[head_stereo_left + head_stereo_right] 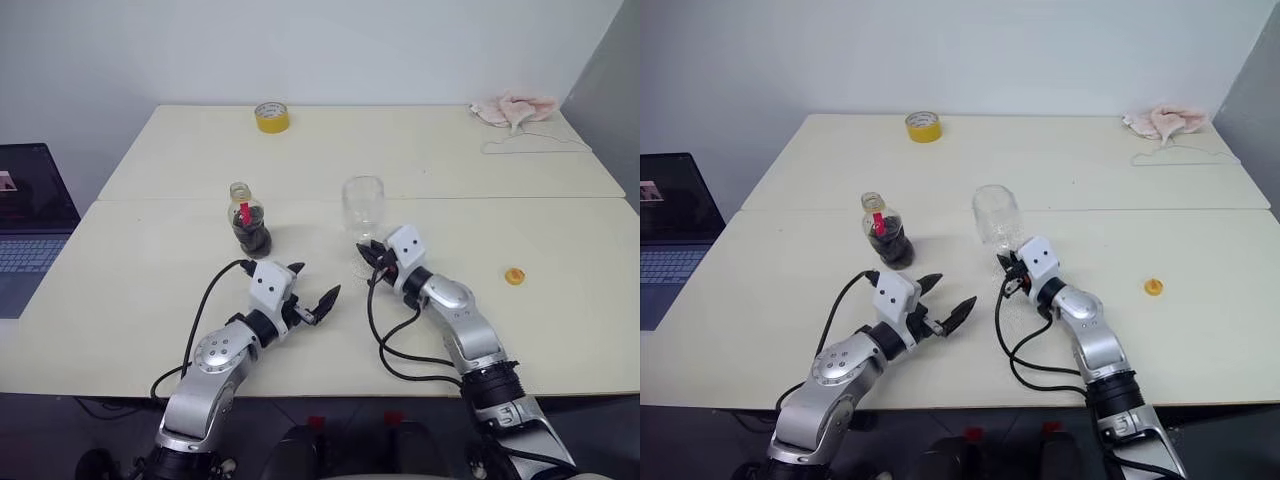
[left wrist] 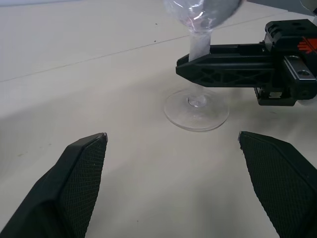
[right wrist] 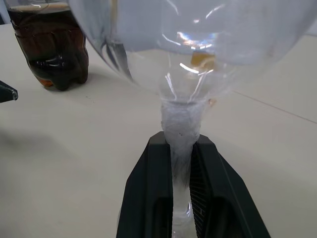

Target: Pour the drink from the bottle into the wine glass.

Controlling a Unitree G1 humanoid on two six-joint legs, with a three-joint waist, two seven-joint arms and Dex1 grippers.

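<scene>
The bottle (image 1: 249,222) stands upright and uncapped left of the table's centre, with the dark drink (image 3: 49,44) filling its lower half. The clear wine glass (image 1: 364,205) stands to its right, its round foot (image 2: 196,109) on the tabletop. My right gripper (image 1: 370,254) is shut on the glass's thin stem (image 3: 181,148), just under the bowl, with one black finger on each side. My left gripper (image 1: 315,290) is open and empty. It hovers low in front of the bottle, apart from it, pointing toward the glass's foot.
A small yellow cap (image 1: 514,276) lies on the table at the right. A yellow tape roll (image 1: 271,117) sits at the far edge, and a pink cloth (image 1: 515,108) with a thin wire lies at the far right. A laptop (image 1: 30,220) stands off the table's left.
</scene>
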